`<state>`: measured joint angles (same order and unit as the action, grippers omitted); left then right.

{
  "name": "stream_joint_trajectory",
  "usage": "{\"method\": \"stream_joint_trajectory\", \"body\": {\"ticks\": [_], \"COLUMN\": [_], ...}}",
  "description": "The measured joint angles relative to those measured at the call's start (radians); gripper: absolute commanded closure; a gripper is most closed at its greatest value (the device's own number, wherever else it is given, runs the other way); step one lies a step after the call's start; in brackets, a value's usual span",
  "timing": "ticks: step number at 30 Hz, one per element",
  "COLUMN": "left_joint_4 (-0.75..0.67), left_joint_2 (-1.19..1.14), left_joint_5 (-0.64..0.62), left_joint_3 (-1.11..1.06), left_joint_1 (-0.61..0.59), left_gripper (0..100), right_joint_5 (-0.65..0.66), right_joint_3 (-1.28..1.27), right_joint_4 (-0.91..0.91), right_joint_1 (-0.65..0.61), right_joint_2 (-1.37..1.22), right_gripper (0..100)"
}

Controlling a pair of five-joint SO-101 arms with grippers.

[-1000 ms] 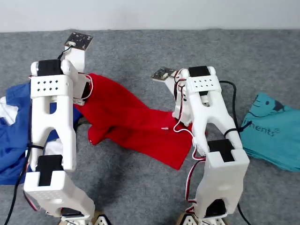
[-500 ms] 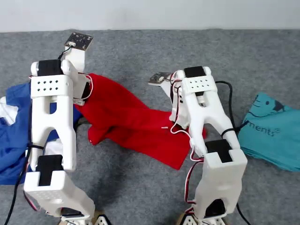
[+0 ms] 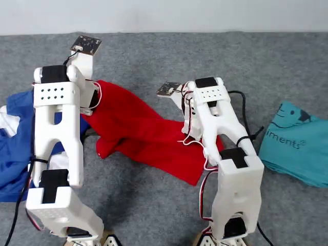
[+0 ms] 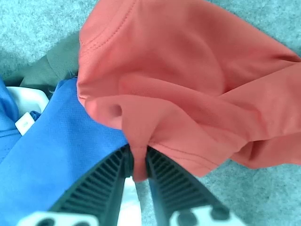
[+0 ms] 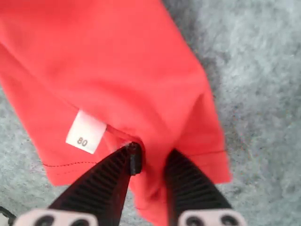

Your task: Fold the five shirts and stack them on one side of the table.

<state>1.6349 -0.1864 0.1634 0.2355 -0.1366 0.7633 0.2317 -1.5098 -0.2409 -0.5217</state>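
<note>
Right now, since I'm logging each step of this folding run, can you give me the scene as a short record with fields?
red shirt: unfolded, rumpled, lying across the middle of the table
left pincer: shut on a fold of the red shirt, at the end next to the blue shirt
right pincer: shut on the red shirt's hem, near its white tag
blue shirt: crumpled at the table's edge beside the left arm
teal shirt: at the opposite side, apart from the red shirt
</note>
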Motion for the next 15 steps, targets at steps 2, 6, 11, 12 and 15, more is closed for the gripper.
{"method": "stream_joint_trajectory", "body": {"ticks": [2, 6, 11, 12, 15], "left_joint_4": [0.000, 0.000, 0.037, 0.054, 0.089], "left_joint_2": [0.000, 0.000, -0.002, -0.002, -0.002], "left_joint_5": [0.000, 0.000, 0.000, 0.000, 0.000], "left_joint_3": [0.000, 0.000, 0.087, 0.120, 0.245], "left_joint_1": [0.000, 0.000, 0.000, 0.000, 0.000], "left_gripper": [99, 99, 99, 99, 99], "right_joint_5": [0.006, 0.040, 0.057, 0.057, 0.058], "right_joint_3": [0.049, 0.186, 0.390, 0.423, 0.508], "right_joint_4": [-0.020, -0.121, -0.239, -0.242, -0.244], "right_joint_1": [0.011, 0.043, 0.078, 0.086, 0.114], "right_joint_2": [0.009, 0.051, 0.126, 0.141, 0.199], "right_gripper": [98.8, 98.8, 98.8, 98.8, 98.8]}}
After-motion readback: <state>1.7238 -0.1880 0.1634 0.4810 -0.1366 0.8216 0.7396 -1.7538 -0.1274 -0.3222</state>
